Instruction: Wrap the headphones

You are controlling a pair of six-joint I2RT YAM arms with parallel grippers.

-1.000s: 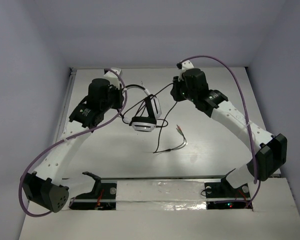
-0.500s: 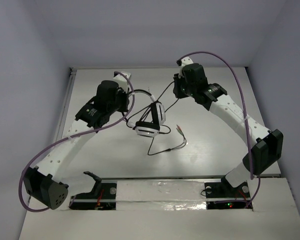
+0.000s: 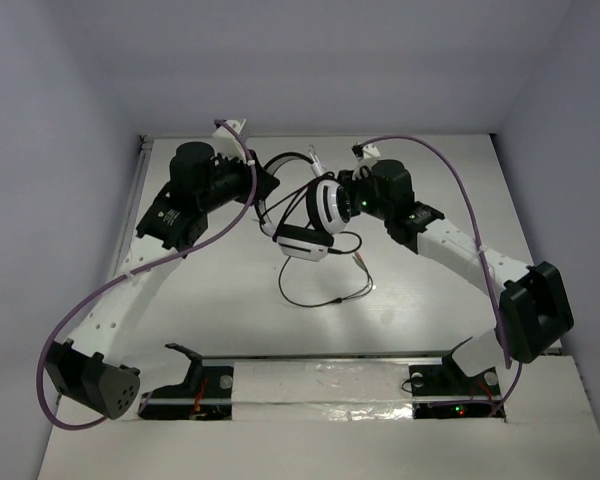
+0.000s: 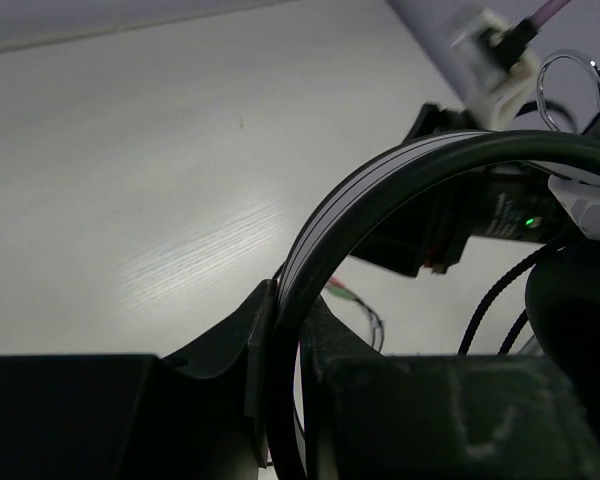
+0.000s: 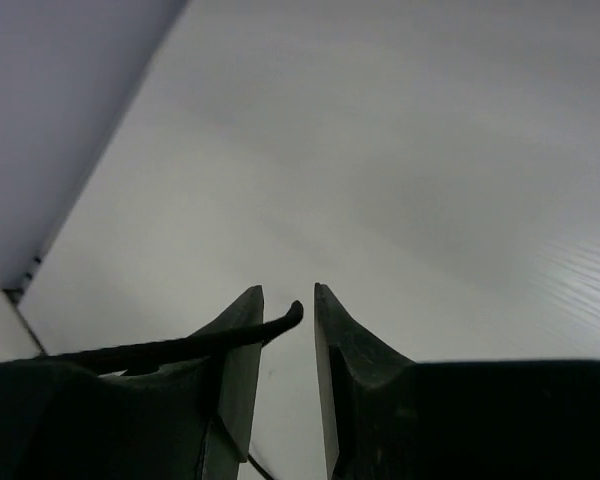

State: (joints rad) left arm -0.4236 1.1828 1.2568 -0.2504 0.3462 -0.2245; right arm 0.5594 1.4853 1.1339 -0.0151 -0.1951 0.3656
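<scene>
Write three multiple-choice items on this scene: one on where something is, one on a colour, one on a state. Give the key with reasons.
1. Where is the headband?
A. flat on the table
B. between the left gripper's fingers
C. over the right arm's base

2. What colour is the headphones' cable?
A. black
B. purple
C. red

3. How do the right gripper's jaws stand?
A. clamped on an earcup
B. pressed together
C. apart, the cable at the gap

Key: B, the left wrist view shows the left gripper pinching the band; A, a thin dark line lies across the pale table; C, the right wrist view shows a gap between the fingers.
</scene>
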